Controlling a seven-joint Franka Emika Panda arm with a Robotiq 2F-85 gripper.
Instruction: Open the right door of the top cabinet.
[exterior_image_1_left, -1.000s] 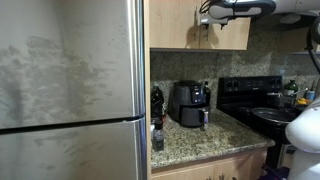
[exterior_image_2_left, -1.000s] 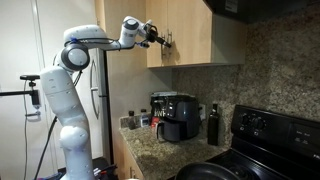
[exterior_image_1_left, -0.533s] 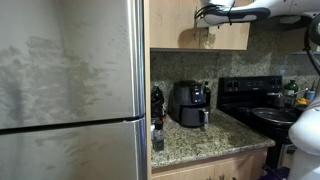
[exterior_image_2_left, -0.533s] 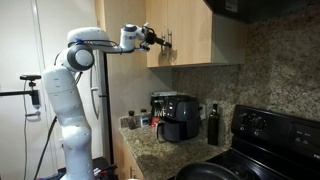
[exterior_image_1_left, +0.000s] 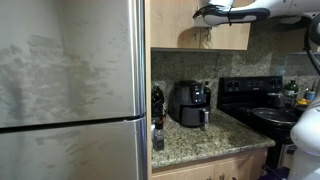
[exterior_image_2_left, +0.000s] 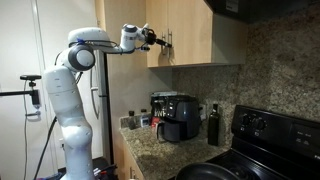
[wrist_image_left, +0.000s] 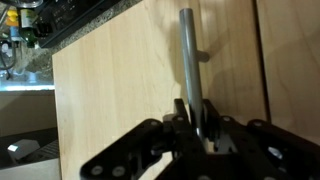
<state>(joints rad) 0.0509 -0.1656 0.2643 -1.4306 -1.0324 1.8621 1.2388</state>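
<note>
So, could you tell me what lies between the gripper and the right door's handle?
Nothing; the wrist view shows the gripper straddling the handle of the right door.

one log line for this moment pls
stage: grasp | tool: shut on bar handle | right door: closed, not yet pulled

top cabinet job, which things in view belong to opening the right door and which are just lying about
Part of the job: right door, its handle, top cabinet, gripper closed on the handle.
Just lying about: air fryer, fridge, dark bottle, stove.
</note>
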